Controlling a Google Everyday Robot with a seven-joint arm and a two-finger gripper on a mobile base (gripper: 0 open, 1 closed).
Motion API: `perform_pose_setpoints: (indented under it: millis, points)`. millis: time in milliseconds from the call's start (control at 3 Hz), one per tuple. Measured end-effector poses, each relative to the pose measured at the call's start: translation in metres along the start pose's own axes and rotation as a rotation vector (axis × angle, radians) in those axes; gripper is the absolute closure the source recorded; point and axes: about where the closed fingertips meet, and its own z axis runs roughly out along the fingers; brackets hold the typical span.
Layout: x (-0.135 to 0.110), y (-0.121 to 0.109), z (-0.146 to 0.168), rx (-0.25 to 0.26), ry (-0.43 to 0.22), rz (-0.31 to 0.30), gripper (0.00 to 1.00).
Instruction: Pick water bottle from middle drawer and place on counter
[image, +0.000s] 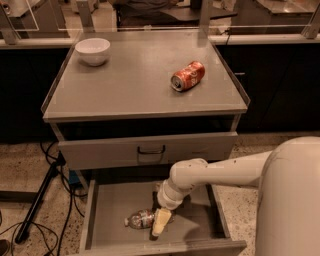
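The water bottle (139, 219) lies on its side on the floor of the open middle drawer (114, 202), cap end to the left. My gripper (160, 223) reaches down into the drawer from the right and sits at the bottle's right end, covering that end. The white arm (215, 172) bends in from the right edge of the view. The counter (135, 87) is the grey cabinet top above the drawers.
An orange-red soda can (188, 76) lies on its side on the counter at the right. A white bowl (93, 50) stands at its back left. A shut drawer front with a dark loop handle (150, 149) overhangs the open drawer. Cables and a stand leg (37, 197) lie on the floor to the left.
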Motion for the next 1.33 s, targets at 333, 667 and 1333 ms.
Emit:
perform_pose_setpoints:
  millis: [333, 667, 1333]
  points:
    - [0.005, 0.000, 0.011, 0.002, 0.003, 0.022, 0.00]
    - [0.012, -0.014, 0.054, -0.020, -0.003, 0.019, 0.00]
    - [0.013, -0.014, 0.055, -0.020, -0.003, 0.019, 0.18]
